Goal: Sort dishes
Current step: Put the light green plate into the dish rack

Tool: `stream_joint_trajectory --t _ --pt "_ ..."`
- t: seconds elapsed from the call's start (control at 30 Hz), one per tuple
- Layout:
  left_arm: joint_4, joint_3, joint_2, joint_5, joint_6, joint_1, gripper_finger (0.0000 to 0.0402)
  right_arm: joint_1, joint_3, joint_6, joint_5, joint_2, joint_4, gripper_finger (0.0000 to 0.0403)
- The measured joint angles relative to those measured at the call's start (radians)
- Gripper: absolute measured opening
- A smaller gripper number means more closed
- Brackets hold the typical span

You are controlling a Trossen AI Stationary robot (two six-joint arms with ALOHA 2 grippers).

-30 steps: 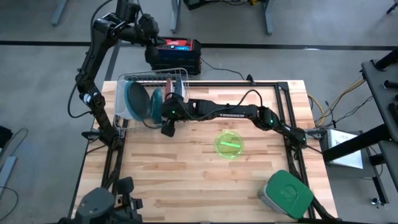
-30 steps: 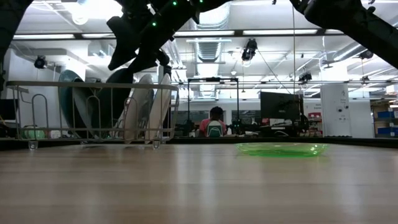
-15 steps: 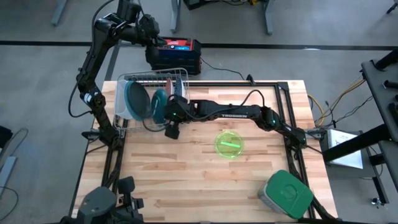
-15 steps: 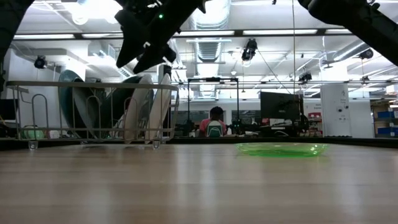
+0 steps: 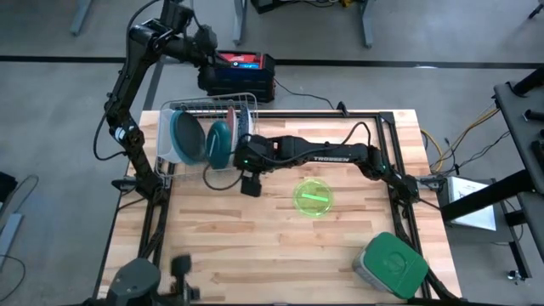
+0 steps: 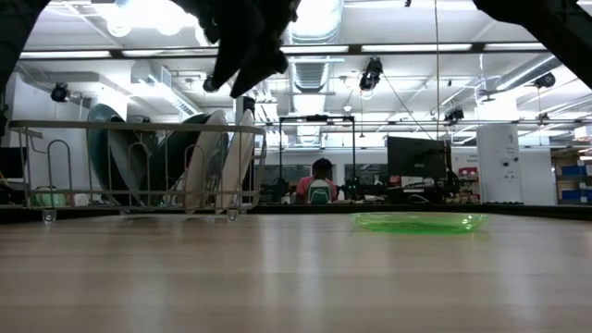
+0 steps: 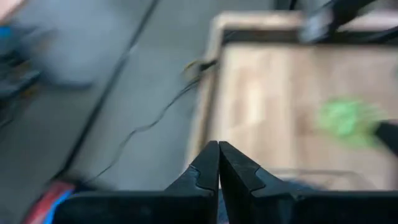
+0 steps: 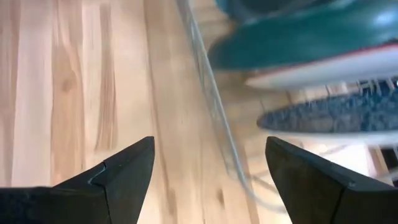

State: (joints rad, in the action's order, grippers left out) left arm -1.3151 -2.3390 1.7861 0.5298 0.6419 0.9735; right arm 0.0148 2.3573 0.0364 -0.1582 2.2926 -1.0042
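Several dishes stand on edge in the wire rack at the table's far left: a light blue plate, dark teal ones, a reddish one. One lime green plate lies flat on the table's middle. My right gripper hangs open and holds nothing, just off the rack's near right corner, between rack and green plate; its wrist view shows the rack's dishes ahead. My left gripper is shut on nothing, held high beyond the table's far left corner.
A grey container with a green lid sits at the near right corner. A black box stands on the floor behind the rack. Bare wood lies along the near and left part of the table.
My right gripper has drawn back from the rack toward the table's right and near side, rising a little and tipping, its fingers staying open. The smaller teal dish in the rack has tipped over a little to the right; the other dishes and the green plate have not moved.
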Motion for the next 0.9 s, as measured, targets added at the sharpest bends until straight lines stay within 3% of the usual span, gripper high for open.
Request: stream_joint_trajectory --t 0.1,0.17,0.23,0.3,0.43,0.53,0.77,0.9 --pt "-0.027 0.0 -0.011 0.212 0.018 -0.021 0.0 -0.002 -0.002 0.003 -0.001 -0.018 -0.08 0.0293" --pt "-0.043 0.0 -0.025 0.285 0.038 -0.06 0.0 -0.002 -0.004 0.021 -0.034 -0.029 -0.14 0.029" --pt "-0.039 0.0 -0.04 0.25 0.037 -0.122 0.0 -0.005 -0.005 0.039 -0.117 -0.05 -0.212 0.0286" --pt "-0.04 0.0 -0.051 0.146 0.039 -0.196 0.0 -0.008 -0.005 0.057 -0.194 -0.08 -0.282 0.0282" --pt "-0.056 0.0 -0.074 -0.02 0.057 -0.345 0.0 -0.025 -0.016 0.133 -0.254 -0.155 -0.429 0.0275" --pt "-0.099 0.0 -0.095 -0.073 0.076 -0.413 0.0 -0.066 -0.076 0.198 -0.327 -0.233 -0.489 0.027" --pt "-0.124 0.0 -0.131 -0.075 0.064 -0.445 0.0 -0.171 -0.42 0.369 -0.417 -0.532 -0.399 0.0268" --pt "-0.109 0.0 -0.143 -0.075 0.046 -0.445 0.0 -0.17 -0.664 0.451 -0.419 -0.713 -0.285 0.0263"
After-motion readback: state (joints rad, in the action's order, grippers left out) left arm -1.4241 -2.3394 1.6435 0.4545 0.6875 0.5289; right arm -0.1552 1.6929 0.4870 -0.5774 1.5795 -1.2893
